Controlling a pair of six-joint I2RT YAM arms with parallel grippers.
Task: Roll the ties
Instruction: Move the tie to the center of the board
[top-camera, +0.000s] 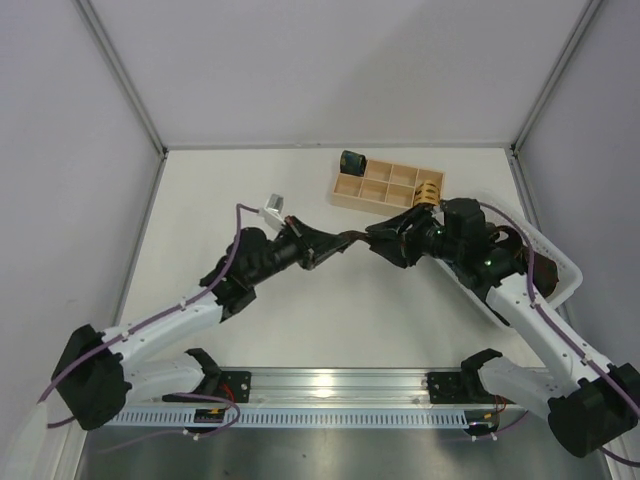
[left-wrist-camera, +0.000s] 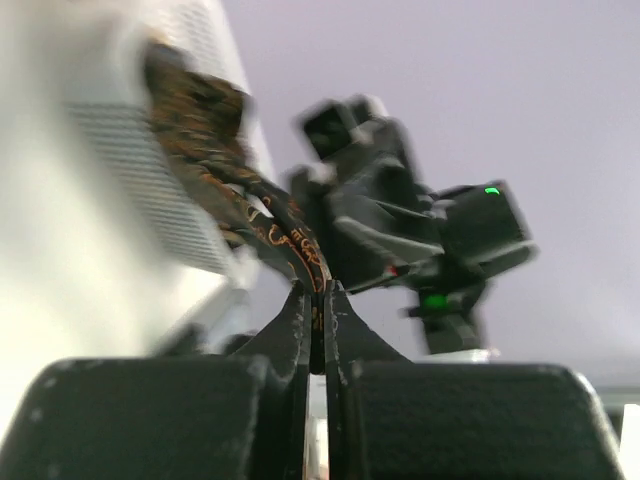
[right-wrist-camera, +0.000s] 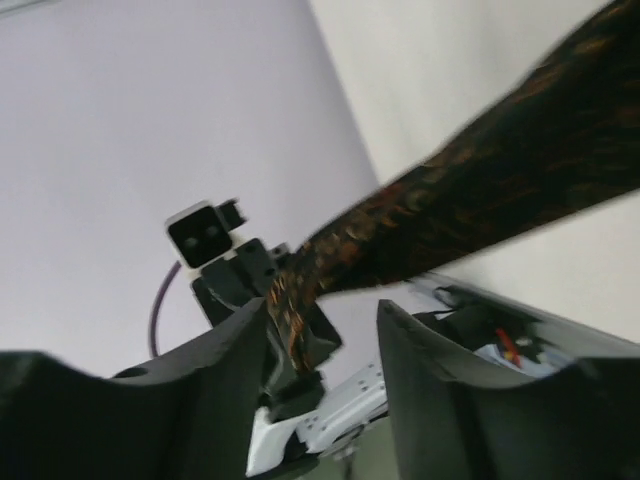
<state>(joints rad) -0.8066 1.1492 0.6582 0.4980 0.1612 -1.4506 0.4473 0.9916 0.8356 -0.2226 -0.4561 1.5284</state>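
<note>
A dark brown tie (top-camera: 347, 237) with tan-orange pattern hangs in the air between my two grippers over the table's middle. My left gripper (top-camera: 318, 248) is shut on one end of it; the left wrist view shows the fingers (left-wrist-camera: 300, 330) pinched on the tie (left-wrist-camera: 290, 235), which runs up and left. My right gripper (top-camera: 385, 242) is open; in the right wrist view the tie (right-wrist-camera: 480, 190) crosses in front of the open jaws and lies against the left finger (right-wrist-camera: 235, 350). A dark green coil (top-camera: 351, 160) and a tan-gold coil (top-camera: 430, 190) sit in the tray.
The pale wooden compartment tray (top-camera: 385, 185) stands at the back, just behind the right gripper. A white mesh basket (top-camera: 565, 262) with dark fabric in it sits at the right, under the right arm. The basket also shows in the left wrist view (left-wrist-camera: 120, 170).
</note>
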